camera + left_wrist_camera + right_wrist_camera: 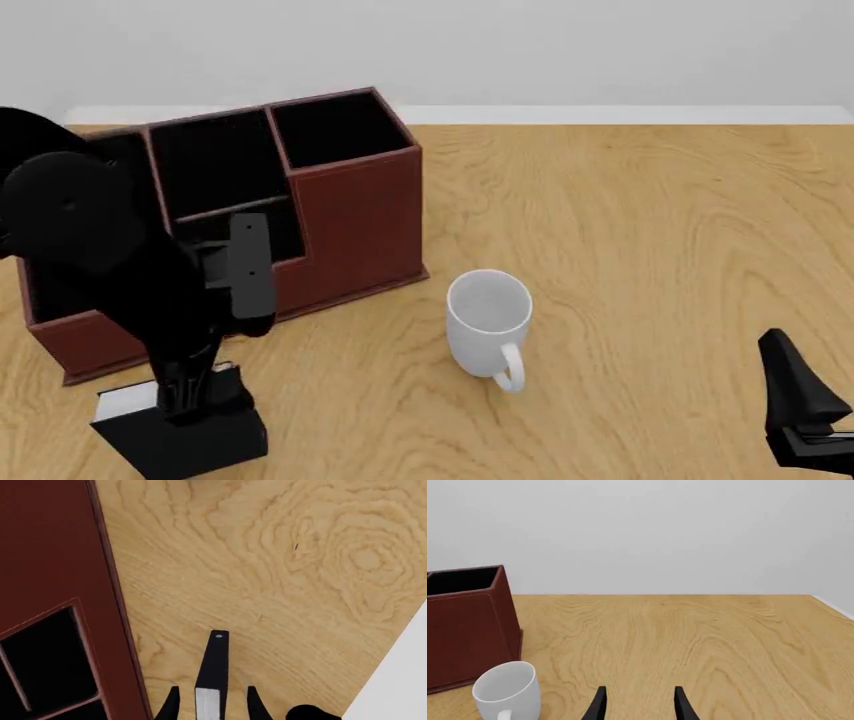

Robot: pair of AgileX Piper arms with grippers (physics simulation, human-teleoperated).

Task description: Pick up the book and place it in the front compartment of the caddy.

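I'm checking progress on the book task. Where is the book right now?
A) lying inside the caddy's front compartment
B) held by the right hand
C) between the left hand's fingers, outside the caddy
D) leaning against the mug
C: the left wrist view shows the book between the left hand fingers, over bare table beside the caddy.
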